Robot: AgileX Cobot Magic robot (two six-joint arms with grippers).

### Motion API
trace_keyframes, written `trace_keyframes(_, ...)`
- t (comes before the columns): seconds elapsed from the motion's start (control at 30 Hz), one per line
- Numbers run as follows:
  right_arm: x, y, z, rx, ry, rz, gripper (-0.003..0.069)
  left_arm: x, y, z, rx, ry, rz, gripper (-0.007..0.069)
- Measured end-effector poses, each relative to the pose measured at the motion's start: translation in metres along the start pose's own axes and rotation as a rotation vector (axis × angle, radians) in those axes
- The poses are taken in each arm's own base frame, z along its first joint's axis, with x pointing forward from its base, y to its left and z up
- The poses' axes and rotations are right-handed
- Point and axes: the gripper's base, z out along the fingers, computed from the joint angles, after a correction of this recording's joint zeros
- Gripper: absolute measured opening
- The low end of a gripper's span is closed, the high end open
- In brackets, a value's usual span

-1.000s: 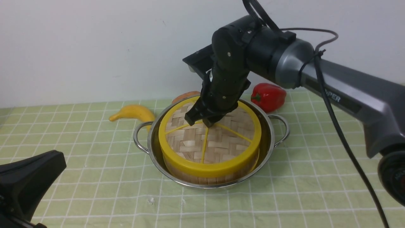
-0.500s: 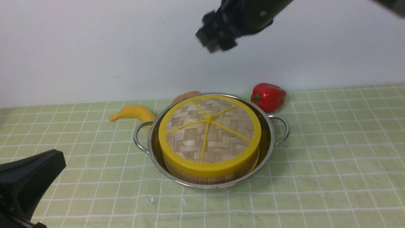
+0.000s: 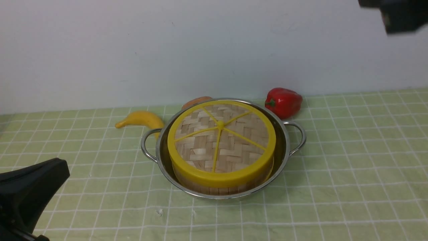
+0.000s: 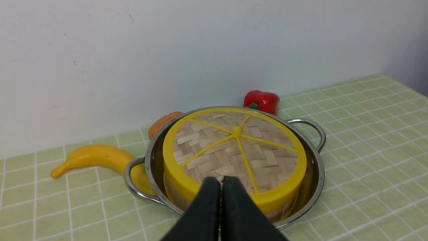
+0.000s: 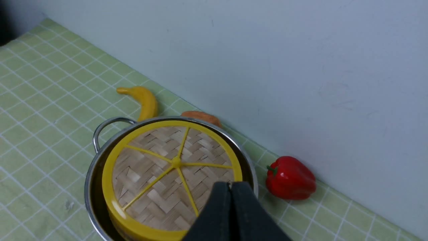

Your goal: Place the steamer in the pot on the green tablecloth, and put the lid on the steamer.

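The shiny pot (image 3: pixel 285 147) sits on the green tablecloth (image 3: pixel 351 167) with the steamer (image 3: pixel 214 190) inside it; only the steamer's bamboo wall shows. The woven lid (image 3: pixel 220 140) with yellow rim and spokes lies flat on top of the steamer, free of both grippers. My right gripper (image 3: pixel 398 20) hangs high at the upper right, blurred; in the right wrist view it (image 5: pixel 230 185) is shut and empty above the lid (image 5: pixel 167 167). My left gripper (image 3: pixel 50 174) hovers well above the table at the front left; in the left wrist view it (image 4: pixel 220 180) is shut and empty, short of the pot (image 4: pixel 316 167).
A yellow banana (image 3: pixel 140 119) lies behind the pot's left handle. An orange vegetable (image 3: pixel 197 100) peeks out behind the pot. A red pepper (image 3: pixel 283 102) stands at the back right by the white wall.
My right gripper left the lid's centre knob, rose and swung away to the upper right, and its jaws closed. The lid stays on the steamer. The left arm has not moved.
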Motion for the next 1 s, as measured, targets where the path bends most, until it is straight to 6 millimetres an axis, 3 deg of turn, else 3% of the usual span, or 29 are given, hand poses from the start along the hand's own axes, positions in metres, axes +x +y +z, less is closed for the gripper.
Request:
trace_keyframes(0.13,0.065,0.003,0.005,-0.033,-0.038,0.094,-0.0015,0.000,0.000,0.000,0.000,0.000,0.000,0.0013)
trace_keyframes(0.33,0.136,0.008,0.011,-0.080,-0.087,0.166,-0.0013,0.000,0.000,0.000,0.000,0.000,0.000,0.0029)
trace_keyframes(0.57,0.164,0.010,0.015,-0.100,-0.070,0.203,-0.0004,0.000,0.000,0.000,0.000,0.000,0.012,0.0039)
trace_keyframes(0.8,0.170,0.008,0.016,-0.069,-0.045,0.091,0.0007,0.000,0.000,0.000,0.000,0.000,0.018,0.0044)
trace_keyframes(1.0,0.196,-0.018,0.005,0.105,-0.084,0.071,0.0020,0.000,0.000,0.000,0.000,0.000,0.019,0.0062)
